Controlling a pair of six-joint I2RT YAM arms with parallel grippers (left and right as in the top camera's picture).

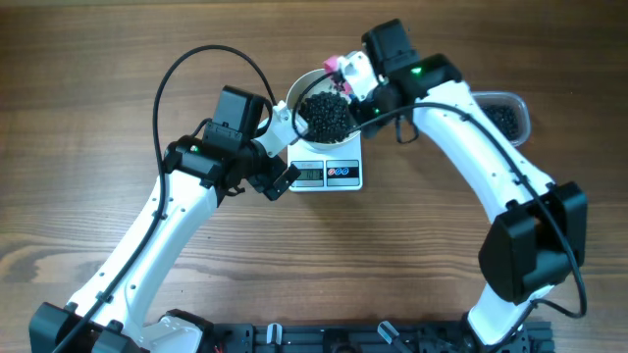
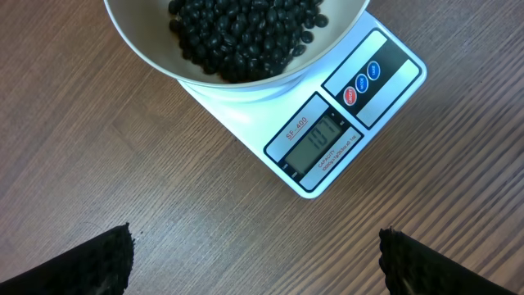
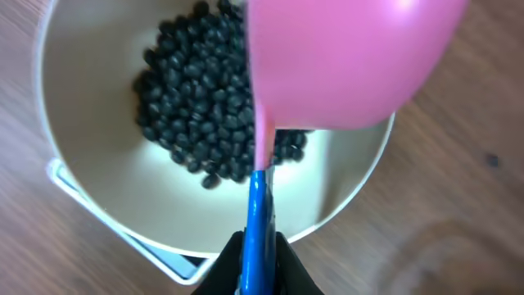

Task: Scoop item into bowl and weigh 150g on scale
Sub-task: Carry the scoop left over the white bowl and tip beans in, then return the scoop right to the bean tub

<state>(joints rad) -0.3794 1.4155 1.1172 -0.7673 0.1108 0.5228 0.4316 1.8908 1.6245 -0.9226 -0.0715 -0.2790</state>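
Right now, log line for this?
left gripper open | right gripper shut on pink scoop above bowl | beans in bowl | bowl on scale

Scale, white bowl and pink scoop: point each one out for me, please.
scale (image 2: 321,141): left wrist view, on its grey display.
white bowl (image 3: 94,184): right wrist view, bare inner wall, lower left.
pink scoop (image 3: 344,57): right wrist view, underside of the scoop's head.

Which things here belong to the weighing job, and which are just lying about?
In the job: beans, bowl, scale, pink scoop held in the right gripper, clear tub of more beans.
Just there: left gripper, open, beside the scale; wooden table.
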